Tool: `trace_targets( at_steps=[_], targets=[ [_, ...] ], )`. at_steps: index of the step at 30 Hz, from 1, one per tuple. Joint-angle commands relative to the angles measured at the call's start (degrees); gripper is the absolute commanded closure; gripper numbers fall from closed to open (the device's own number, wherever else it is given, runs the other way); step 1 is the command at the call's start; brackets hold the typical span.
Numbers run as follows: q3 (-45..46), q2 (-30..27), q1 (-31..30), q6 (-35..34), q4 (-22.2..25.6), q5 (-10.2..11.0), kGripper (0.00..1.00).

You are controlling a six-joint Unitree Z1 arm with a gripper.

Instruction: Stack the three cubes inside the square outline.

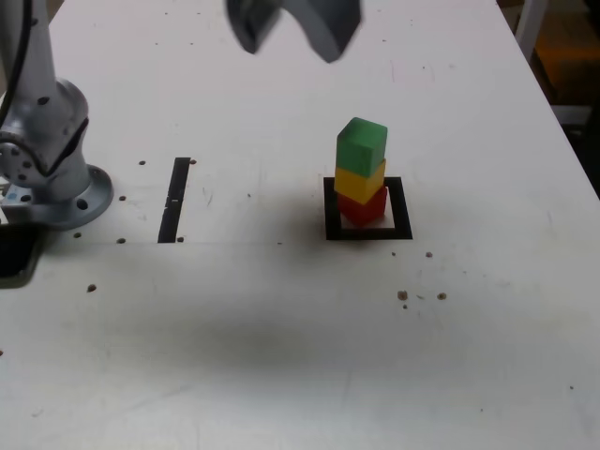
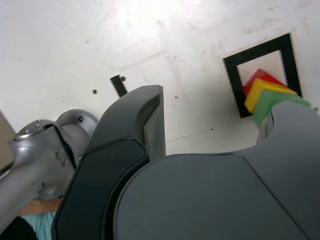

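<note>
My fingers point(image 1: 292, 33) hang spread and empty, high above the tabletop point(image 1: 281, 319). The green cube point(image 1: 361, 145) tops the yellow cube point(image 1: 361, 180) and red cube point(image 1: 364, 204) inside the square outline point(image 1: 367, 232). Stacking looks finished; next I'd simply retreat without bumping it.

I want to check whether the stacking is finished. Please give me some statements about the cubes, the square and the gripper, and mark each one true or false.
1. The green cube is on top of the stack. True.
2. The red cube lies outside the square outline. False: it sits inside, at the bottom.
3. The gripper holds the yellow cube. False: it is open, above the table, holding nothing.
4. A black tape strip lies apart from the stack. True.
</note>
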Motion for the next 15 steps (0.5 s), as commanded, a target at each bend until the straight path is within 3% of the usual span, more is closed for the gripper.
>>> trace_targets(
  at_steps=[1,10,12,15],
  targets=[
    [4.1,-1.9,1.4,-1.8,0.6,-0.1,0.22],
    [17.9,-3.5,4.1,-9.0,-2.0,-2.1,0.22],
    [22.1,-3.6,4.7,-10.3,-4.4,-3.6,0.22],
    [29.8,-3.8,5.6,-11.1,-11.1,-7.5,0.22]
  ],
)
